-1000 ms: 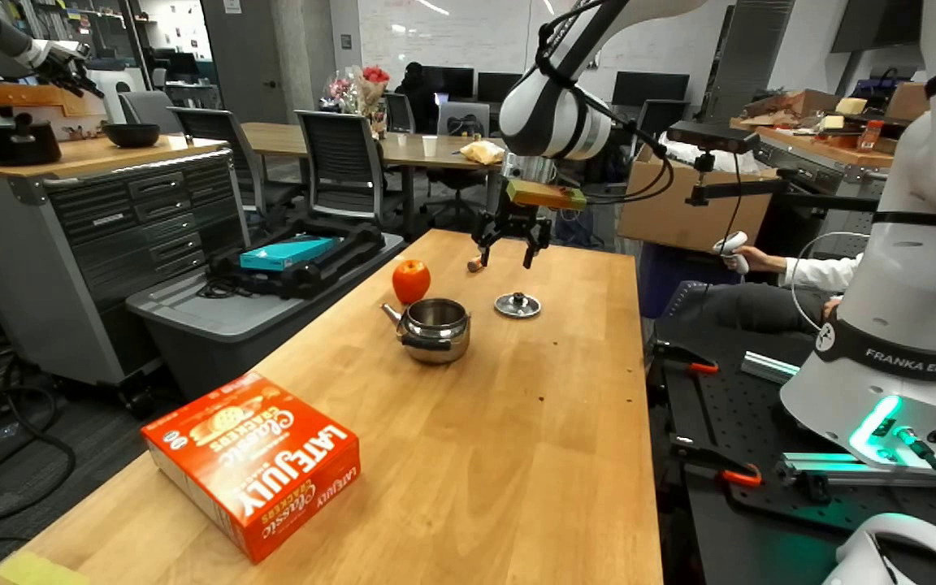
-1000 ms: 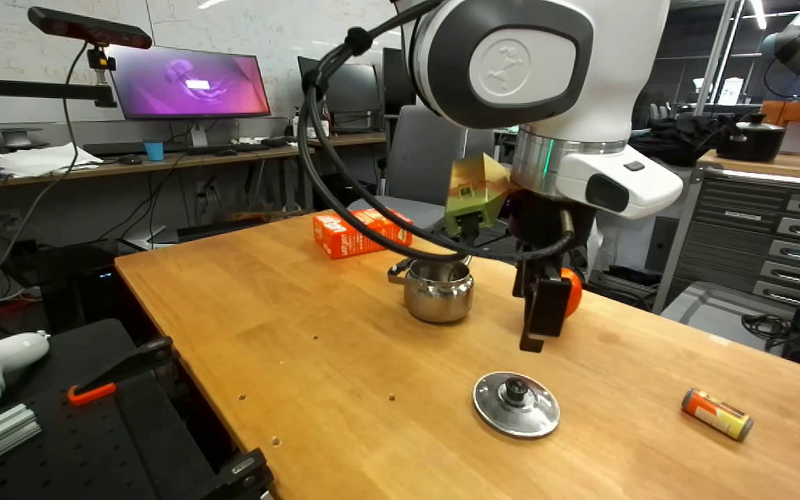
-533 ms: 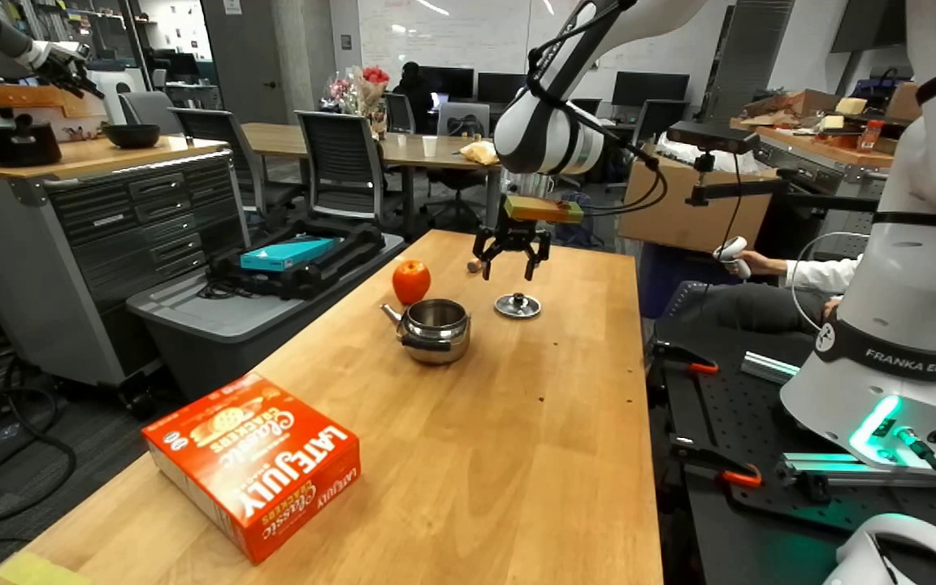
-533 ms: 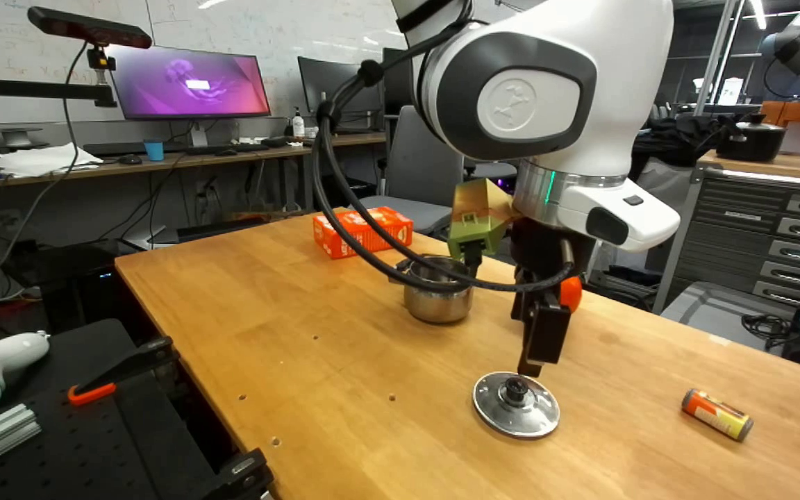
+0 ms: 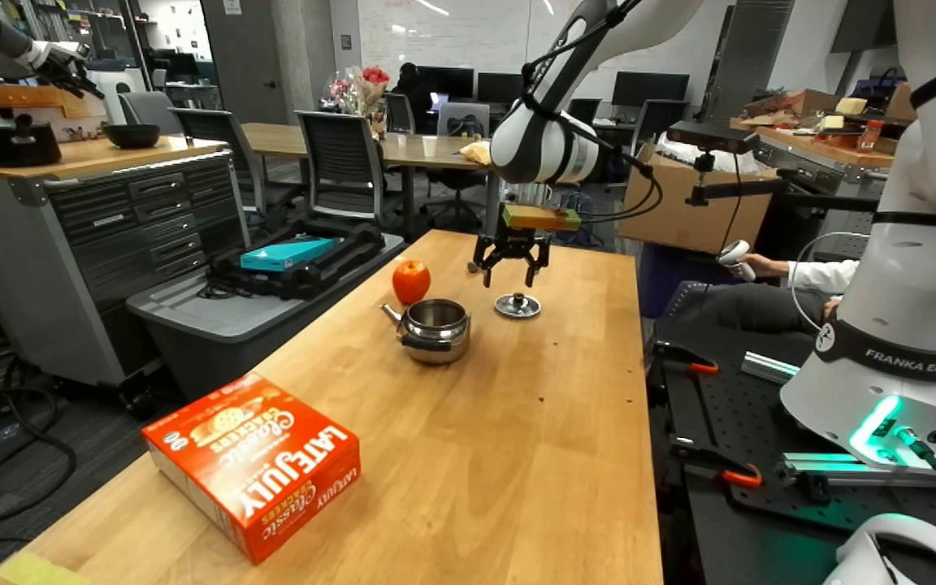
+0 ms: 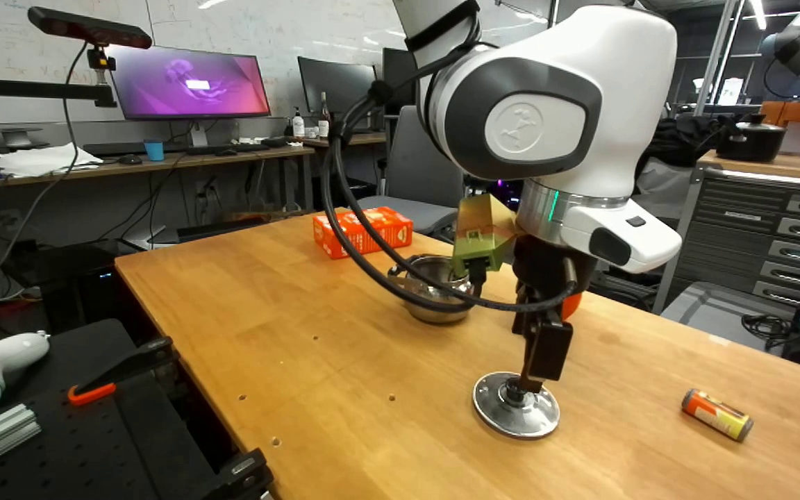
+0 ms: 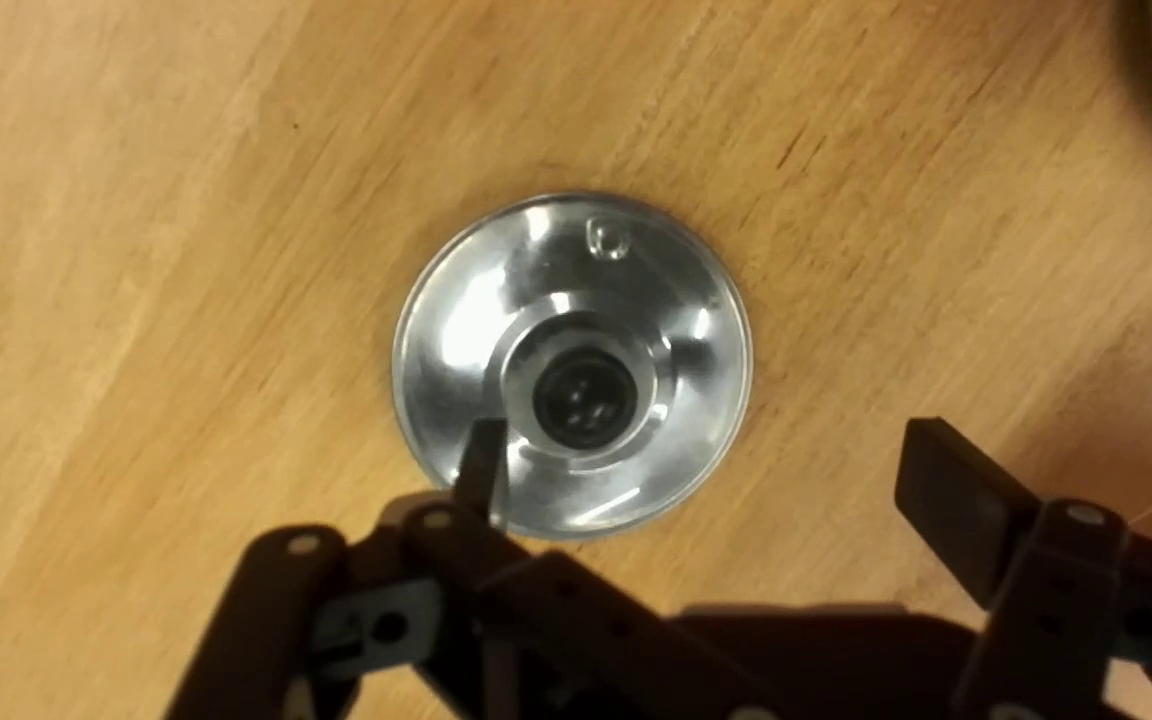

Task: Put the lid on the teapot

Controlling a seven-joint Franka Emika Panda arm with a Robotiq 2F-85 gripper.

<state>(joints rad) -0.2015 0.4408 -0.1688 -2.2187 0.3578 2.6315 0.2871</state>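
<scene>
Wooden counter (image 5: 582,487), bearing one lid (image 5: 517,307). Teapot (image 5: 439,331), open-topped, near the lid. End effector (image 5: 509,284) above lid, jaws apart.

The white, grey-capped arm (image 6: 626,104) wears 2 black cables (image 6: 356,111).

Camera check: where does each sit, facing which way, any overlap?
In an exterior view: raised, nearest the cracker box, facing along the table; robot base, arm and gripper show.
In an exterior view: from roughly the opposite end, facing back over the lid towards the teapot; arm and gripper show.
Wrist view: on the wrist, facing down at the lid; gripper fingers show.
Shared: both exterior views show the lid, teapot, cracker box and gripper.
</scene>
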